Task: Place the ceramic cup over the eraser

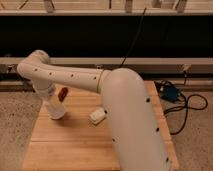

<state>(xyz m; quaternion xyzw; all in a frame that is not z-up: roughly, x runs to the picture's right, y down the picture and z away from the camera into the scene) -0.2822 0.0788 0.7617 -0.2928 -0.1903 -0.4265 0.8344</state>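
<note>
The robot's thick white arm (125, 110) filled the lower right of the frame and stretched leftward across a light wooden tabletop (70, 145), bending at an elbow in the upper left before turning downward. At the lower end of that bend, left of centre, the gripper (53, 100) pointed down at the plain white handleless ceramic cup (55, 109), which stood on the wood directly under the wrist. Gripper and cup ran together as one pale shape, so how wide the claw stood, and whether it had hold of the cup at all, could not be told. The small black rectangular eraser did not show anywhere on the visible wood; whether it sat beneath the cup could not be told either. Just to the right of the wrist, near the far edge of the table, lay a small reddish-brown oblong thing (63, 93). Further right, partly behind the edge of the big arm segment, lay a cream-white rectangular block (97, 115). Off the table at the right of the frame, a blue box (170, 92) and looping black cables (192, 106) sat on the speckled floor (15, 120).
</note>
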